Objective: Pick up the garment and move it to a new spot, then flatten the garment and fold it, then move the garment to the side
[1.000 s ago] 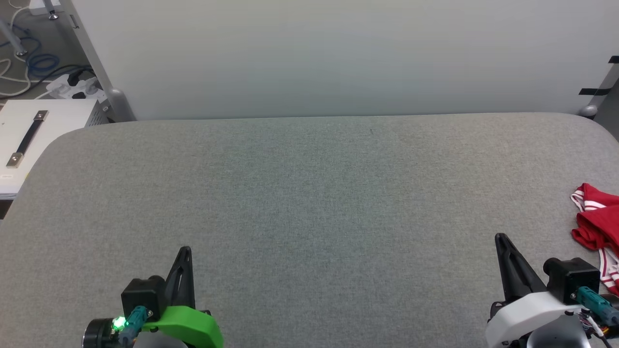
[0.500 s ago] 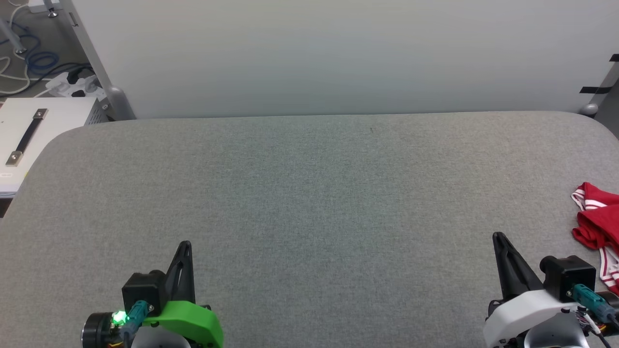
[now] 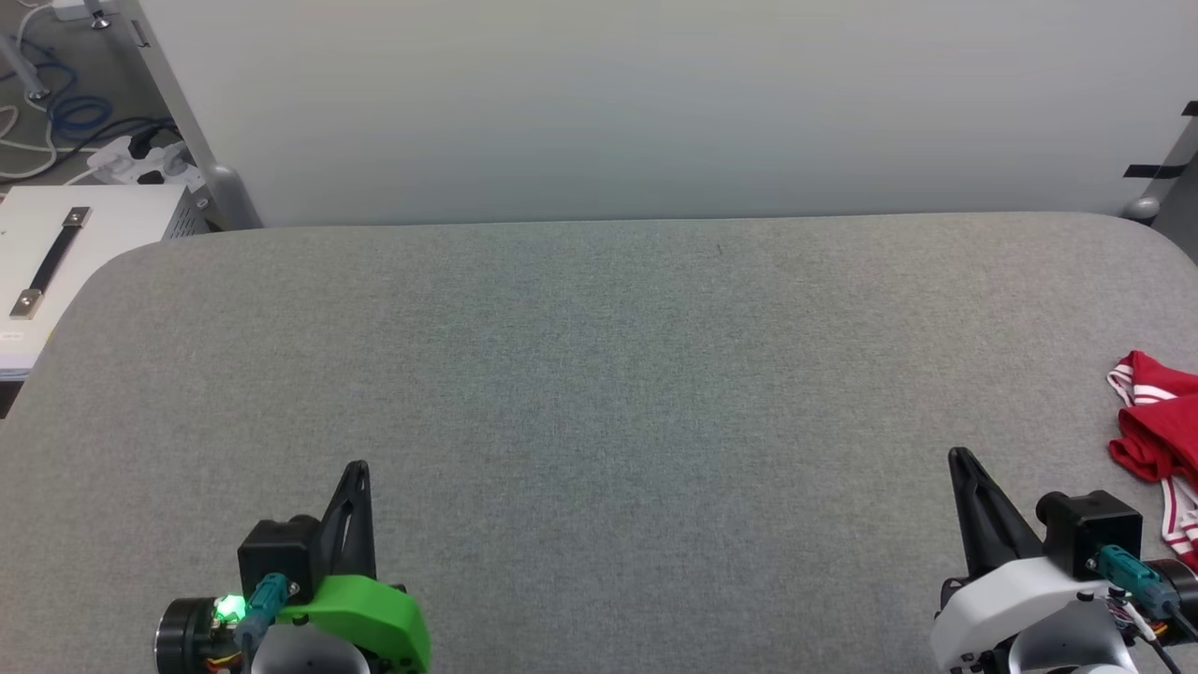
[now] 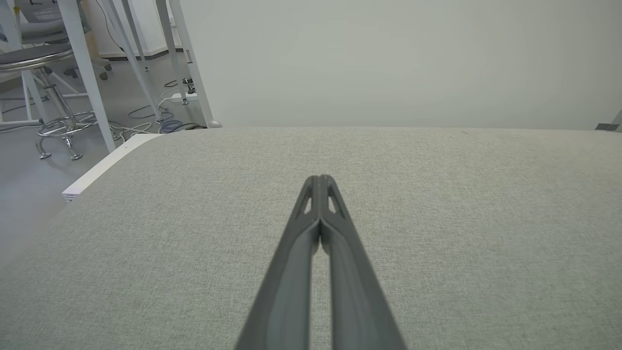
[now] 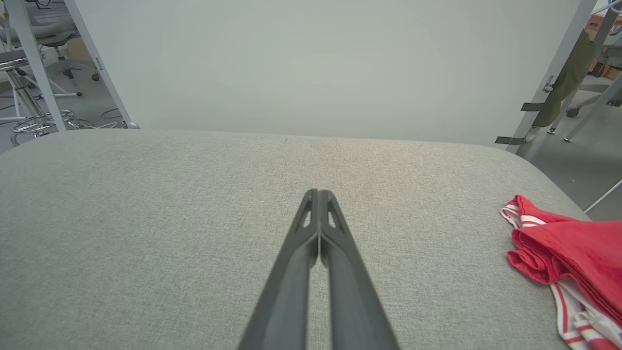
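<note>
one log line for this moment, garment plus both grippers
stage: pre-grasp | garment: bunched at right edge of table, untouched | left gripper: shut, empty | right gripper: shut, empty, left of garment

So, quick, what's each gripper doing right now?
Left gripper: closed, holding nothing.
Right gripper: closed, holding nothing.

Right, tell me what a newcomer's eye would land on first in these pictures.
The red garment, bunched at the right edge of the gray table, stands out most. Next come the left gripper with its green casing at lower left and the right gripper at lower right, both shut and holding nothing.
</note>
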`<state>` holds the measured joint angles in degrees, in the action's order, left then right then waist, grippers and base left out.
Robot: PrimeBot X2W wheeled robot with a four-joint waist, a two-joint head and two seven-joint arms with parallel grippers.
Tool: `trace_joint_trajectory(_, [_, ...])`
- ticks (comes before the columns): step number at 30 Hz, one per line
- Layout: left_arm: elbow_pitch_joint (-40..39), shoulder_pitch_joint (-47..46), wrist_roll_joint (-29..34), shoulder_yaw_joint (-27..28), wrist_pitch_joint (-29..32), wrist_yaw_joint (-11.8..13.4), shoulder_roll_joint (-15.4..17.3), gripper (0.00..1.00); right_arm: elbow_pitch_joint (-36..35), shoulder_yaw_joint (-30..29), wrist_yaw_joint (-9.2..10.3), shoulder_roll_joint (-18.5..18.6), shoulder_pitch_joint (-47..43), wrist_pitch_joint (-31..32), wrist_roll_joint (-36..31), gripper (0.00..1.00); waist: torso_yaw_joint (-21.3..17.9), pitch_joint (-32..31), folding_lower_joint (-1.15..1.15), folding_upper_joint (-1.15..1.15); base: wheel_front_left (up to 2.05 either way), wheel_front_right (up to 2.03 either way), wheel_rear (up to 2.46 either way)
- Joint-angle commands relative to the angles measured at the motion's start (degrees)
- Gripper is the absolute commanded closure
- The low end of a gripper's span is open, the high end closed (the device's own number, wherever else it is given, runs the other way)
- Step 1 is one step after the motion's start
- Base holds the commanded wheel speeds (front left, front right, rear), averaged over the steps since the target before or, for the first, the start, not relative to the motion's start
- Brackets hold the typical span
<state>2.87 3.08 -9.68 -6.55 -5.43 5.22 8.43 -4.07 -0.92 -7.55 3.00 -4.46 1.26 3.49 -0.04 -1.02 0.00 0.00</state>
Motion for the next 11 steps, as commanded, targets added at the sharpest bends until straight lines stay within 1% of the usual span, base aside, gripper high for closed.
trace_joint_trajectory(1, [-0.39,-1.47,0.81,0.59,0.28,-0.54,-0.71,1.0,0.28,0.19,0.04,-0.07,1.28,-0.38,-0.58,1.0,0.0,0.03,0.0,0.0,0.0,0.0,0.0])
trace_joint_trajectory(11, [-0.88,-1.79,2.57,1.77,1.3,-1.46,-1.66,1.0,1.03,0.33,0.04,-0.08,1.91,-0.55,-1.15,1.0,0.01,0.22,0.0,0.0,0.0,0.0,0.0])
